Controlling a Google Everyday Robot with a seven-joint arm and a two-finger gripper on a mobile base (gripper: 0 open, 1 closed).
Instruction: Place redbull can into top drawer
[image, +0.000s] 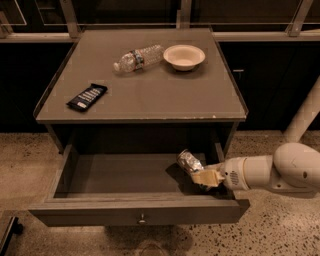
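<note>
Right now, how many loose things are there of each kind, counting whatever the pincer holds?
bottle: 1
bowl: 1
snack bar: 1
can: 1, gripped by the pincer at the right end of the open drawer
Total: 4

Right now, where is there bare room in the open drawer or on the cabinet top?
The top drawer is bare from its left wall to the middle; the claw, shut on the redbull can, crowds its right end. The cabinet top is free right of the snack bar wrapper, in front of the water bottle and bowl.
</note>
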